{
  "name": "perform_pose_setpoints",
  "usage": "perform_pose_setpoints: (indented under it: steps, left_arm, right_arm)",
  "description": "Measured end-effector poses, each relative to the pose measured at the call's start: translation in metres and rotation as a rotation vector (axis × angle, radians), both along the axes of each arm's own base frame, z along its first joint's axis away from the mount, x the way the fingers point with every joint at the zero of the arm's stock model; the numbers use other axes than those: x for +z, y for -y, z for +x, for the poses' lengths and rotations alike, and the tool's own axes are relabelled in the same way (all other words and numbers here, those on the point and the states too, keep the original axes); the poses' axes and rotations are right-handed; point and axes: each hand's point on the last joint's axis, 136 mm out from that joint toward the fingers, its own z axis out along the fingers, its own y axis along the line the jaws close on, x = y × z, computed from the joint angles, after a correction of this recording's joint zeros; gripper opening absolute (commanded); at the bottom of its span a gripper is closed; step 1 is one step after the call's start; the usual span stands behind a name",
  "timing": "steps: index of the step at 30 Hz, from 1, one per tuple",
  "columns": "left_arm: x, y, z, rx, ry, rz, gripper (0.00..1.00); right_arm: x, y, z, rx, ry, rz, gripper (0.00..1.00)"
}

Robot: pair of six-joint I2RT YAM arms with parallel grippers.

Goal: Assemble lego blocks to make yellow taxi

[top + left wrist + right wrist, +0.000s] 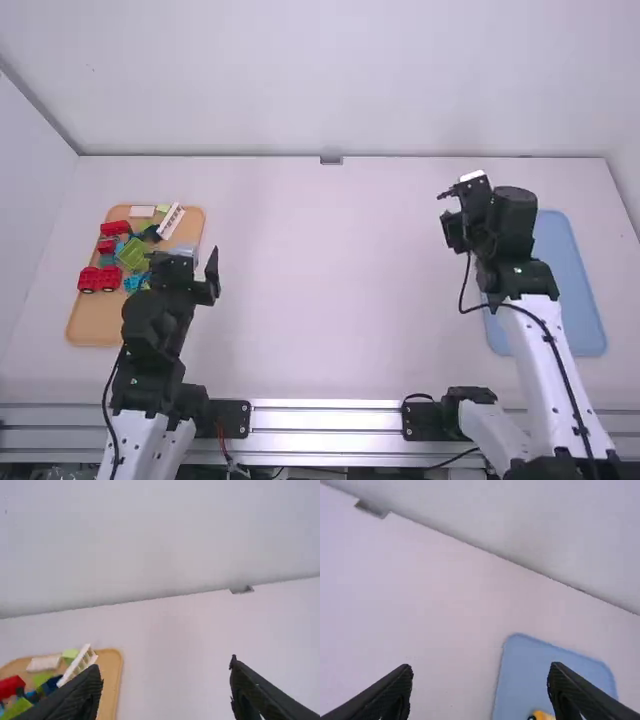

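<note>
In the high view, the orange tray (92, 325) lay at the left of the frame, loaded in its upper part with mixed blocks. The red car base (99, 279) sat at the tray's left side, the green block (134, 255) to its right, and the white block (172, 221) stood tilted near the upper right corner.

The left gripper (188, 257) was beside the tray's right edge, its fingers spread with nothing between them. The right gripper (449, 213) was right of centre in the frame, left of the blue tray (576, 300), its fingers also spread and holding nothing.

In the right wrist view, a yellow piece (542, 715) with a black wheel lay on the blue tray, partly hidden behind a finger at the bottom edge.
</note>
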Motion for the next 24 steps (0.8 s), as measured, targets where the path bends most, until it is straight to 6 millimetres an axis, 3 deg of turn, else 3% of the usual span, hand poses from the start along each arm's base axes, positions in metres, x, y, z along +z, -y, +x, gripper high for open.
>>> perform_pose_setpoints:
  steps: [11, 14, 18, 24]
  left_arm:
    - [-0.067, -0.002, -0.017, 0.02, -0.007, -0.066, 0.36]
    - [-0.081, -0.002, -0.018, 0.023, -0.003, -0.071, 0.3]
    - [-0.067, -0.002, -0.02, 0.022, 0.063, -0.072, 0.23]
    - [-0.066, -0.002, -0.02, 0.021, 0.065, -0.073, 0.15]
  right_arm:
    - [0.023, -0.001, -0.029, -0.096, 0.261, 0.211, 0.4]
    - [0.018, -0.001, -0.04, -0.119, 0.292, 0.274, 0.33]
    - [-0.002, -0.001, -0.057, -0.142, 0.29, 0.321, 0.24]
    - [-0.032, -0.001, -0.076, -0.152, 0.282, 0.347, 0.12]
